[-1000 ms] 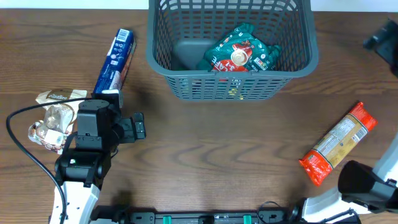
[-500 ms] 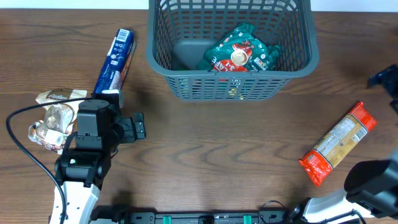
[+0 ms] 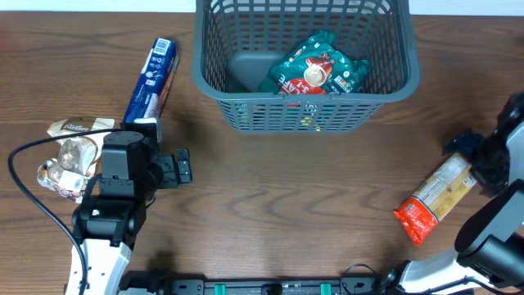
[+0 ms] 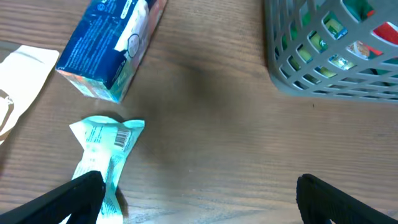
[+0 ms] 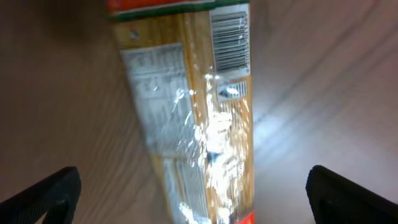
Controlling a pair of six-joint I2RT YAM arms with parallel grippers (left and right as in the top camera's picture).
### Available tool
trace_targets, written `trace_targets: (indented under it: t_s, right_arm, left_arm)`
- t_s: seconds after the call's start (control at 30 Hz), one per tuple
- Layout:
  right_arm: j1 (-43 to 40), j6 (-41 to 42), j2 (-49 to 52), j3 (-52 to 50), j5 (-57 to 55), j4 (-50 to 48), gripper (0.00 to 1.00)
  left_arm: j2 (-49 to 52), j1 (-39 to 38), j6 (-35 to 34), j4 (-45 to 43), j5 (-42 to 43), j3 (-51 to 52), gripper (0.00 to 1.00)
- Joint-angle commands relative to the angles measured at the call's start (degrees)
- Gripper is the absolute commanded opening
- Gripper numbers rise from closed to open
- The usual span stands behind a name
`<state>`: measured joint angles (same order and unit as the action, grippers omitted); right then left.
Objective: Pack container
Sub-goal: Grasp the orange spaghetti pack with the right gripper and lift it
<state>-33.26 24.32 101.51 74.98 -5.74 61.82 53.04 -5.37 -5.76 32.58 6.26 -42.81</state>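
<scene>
The dark grey slotted container [image 3: 303, 97] stands at the back centre and holds a green and red packet [image 3: 315, 70]. Its corner shows in the left wrist view [image 4: 323, 68]. An orange pasta packet [image 3: 432, 199] lies at the right. My right gripper [image 3: 476, 152] is open over its upper end, with the packet [image 5: 193, 112] between the spread fingers [image 5: 193, 202]. My left gripper [image 3: 177, 168] is open and empty [image 4: 199, 205] well above the table. A blue box [image 3: 151, 79] [image 4: 112, 43] and a teal packet [image 4: 102, 155] lie by it.
Beige snack packets [image 3: 70, 156] lie at the far left beside the left arm, and one shows at the left edge of the left wrist view [image 4: 18, 81]. Bare wood [image 3: 286, 197] lies between the two arms in front of the container.
The right arm has come down from the far right edge onto the orange pasta packet, now covering its upper end. The left arm and all packets have stayed still.
</scene>
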Motion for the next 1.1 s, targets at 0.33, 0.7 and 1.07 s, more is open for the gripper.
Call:
trace_targets:
  t_s: [0.33,0.7,1.07]
  right_arm:
    - [-0.42,-1.27,-0.26,-18.43,-0.15,-20.37,0.99]
    - [-0.42,-1.25,-0.26,-23.47,0.15,-26.38,0.60]
    - [-0.20,-1.27,-2.12,-17.81,11.32,-25.59,0.01]
  left_arm:
    - [0.07,-0.07,0.74,-0.04,0.59,-1.25,0.99]
    - [0.07,-0.09,0.74,-0.04,0.59,-1.25,0.99]
    - [0.07,-0.09,0.74,-0.04,0.61,-1.25,0.99]
